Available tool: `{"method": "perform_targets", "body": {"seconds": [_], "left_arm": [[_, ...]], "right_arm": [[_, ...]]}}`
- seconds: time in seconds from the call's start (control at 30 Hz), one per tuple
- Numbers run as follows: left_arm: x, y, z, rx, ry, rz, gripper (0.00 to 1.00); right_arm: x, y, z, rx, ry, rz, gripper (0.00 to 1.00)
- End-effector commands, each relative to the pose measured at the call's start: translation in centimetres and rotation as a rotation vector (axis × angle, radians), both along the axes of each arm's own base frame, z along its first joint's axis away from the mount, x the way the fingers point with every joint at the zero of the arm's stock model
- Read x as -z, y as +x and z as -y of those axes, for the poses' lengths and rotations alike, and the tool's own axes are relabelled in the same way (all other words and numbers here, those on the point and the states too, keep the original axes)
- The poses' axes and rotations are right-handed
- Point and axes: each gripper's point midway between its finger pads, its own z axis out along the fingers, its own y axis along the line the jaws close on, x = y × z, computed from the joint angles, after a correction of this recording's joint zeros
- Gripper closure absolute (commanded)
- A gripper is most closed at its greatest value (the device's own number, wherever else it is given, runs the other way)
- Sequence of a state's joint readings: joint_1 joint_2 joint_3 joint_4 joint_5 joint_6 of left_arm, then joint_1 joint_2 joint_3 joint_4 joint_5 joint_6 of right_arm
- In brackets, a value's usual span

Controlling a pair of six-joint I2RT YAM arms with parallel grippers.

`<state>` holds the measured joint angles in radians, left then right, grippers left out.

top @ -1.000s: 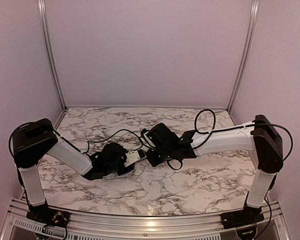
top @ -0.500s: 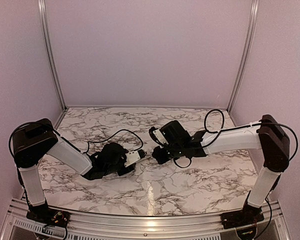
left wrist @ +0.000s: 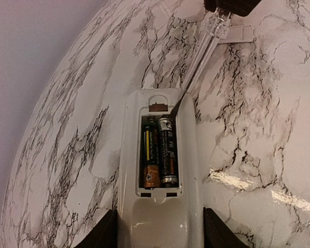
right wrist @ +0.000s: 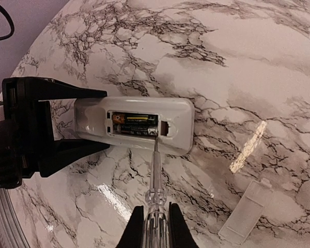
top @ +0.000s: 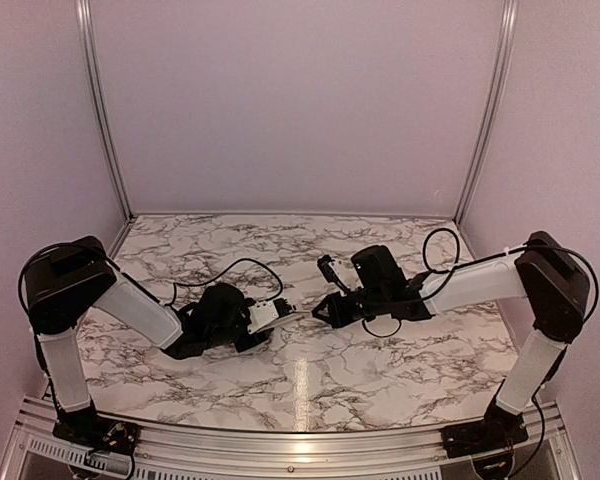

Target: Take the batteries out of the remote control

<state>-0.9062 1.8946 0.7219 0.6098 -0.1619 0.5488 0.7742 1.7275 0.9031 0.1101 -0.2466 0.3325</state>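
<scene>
The white remote control (left wrist: 160,206) lies back-side up on the marble table, its battery bay open. Two batteries (left wrist: 159,152) sit side by side in the bay; they also show in the right wrist view (right wrist: 134,124). My left gripper (left wrist: 160,232) is shut on the remote's end, one finger on each long side. My right gripper (right wrist: 154,227) is shut on a clear-handled screwdriver (right wrist: 154,175). Its metal tip rests at the bay's edge by the end of the nearer battery. In the top view the left gripper (top: 255,322) and right gripper (top: 330,308) face each other over the remote (top: 276,314).
The small white flat cover piece (right wrist: 245,212) lies on the table to the right of the right gripper and also shows in the left wrist view (left wrist: 237,33). Cables loop above both wrists. Purple walls enclose the marble table (top: 310,380).
My right arm has drawn back to the right, away from above the remote, so only the screwdriver tip reaches the battery bay. The left gripper and remote have stayed put.
</scene>
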Motion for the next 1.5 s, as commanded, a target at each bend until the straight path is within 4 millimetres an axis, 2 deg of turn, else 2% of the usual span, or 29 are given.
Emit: {"method": "perform_targets", "body": {"seconds": [0.0,0.23,0.5,0.63,0.77,0.9,1.07,1.2,1.37,1.47], "left_arm": [[-1.1,-1.3,1.9,0.095,-0.104,-0.026,1.0],[-1.4,-0.6,1.6,0.078,-0.146,-0.056,1.0],[-1.1,0.2,0.8,0.036,-0.09,-0.022,1.0],[-0.9,0.0,0.8,0.045,-0.068,-0.008,1.0],[-0.9,-0.4,1.1,0.063,-0.061,-0.005,1.0],[-0.9,-1.3,1.5,0.113,-0.067,-0.029,1.0],[-0.7,-3.3,2.5,0.223,-0.086,-0.099,1.0],[-0.6,-4.7,3.1,0.294,-0.101,-0.149,1.0],[0.2,-6.4,4.0,0.376,-0.082,-0.202,1.0],[0.5,-7.2,4.2,0.417,-0.074,-0.224,1.0]], "right_arm": [[-0.8,-0.2,-0.2,-0.018,0.055,0.003,1.0],[-1.2,-1.2,-0.4,-0.05,0.099,-0.003,1.0],[-4.4,-1.6,-0.5,-0.089,0.045,0.042,1.0],[-4.3,-1.9,-0.7,-0.1,-0.064,0.064,1.0],[-3.3,-1.8,-0.7,-0.107,-0.154,0.06,1.0],[-2.7,-1.9,-0.5,-0.137,-0.245,0.08,1.0],[-3.2,-2.4,0.7,-0.18,-0.35,0.116,1.0],[-3.8,-3.8,1.5,-0.229,-0.403,0.125,1.0],[-3.2,-5.8,1.9,-0.345,-0.501,0.155,1.0],[-3.1,-6.3,2.0,-0.389,-0.515,0.159,1.0]]}}
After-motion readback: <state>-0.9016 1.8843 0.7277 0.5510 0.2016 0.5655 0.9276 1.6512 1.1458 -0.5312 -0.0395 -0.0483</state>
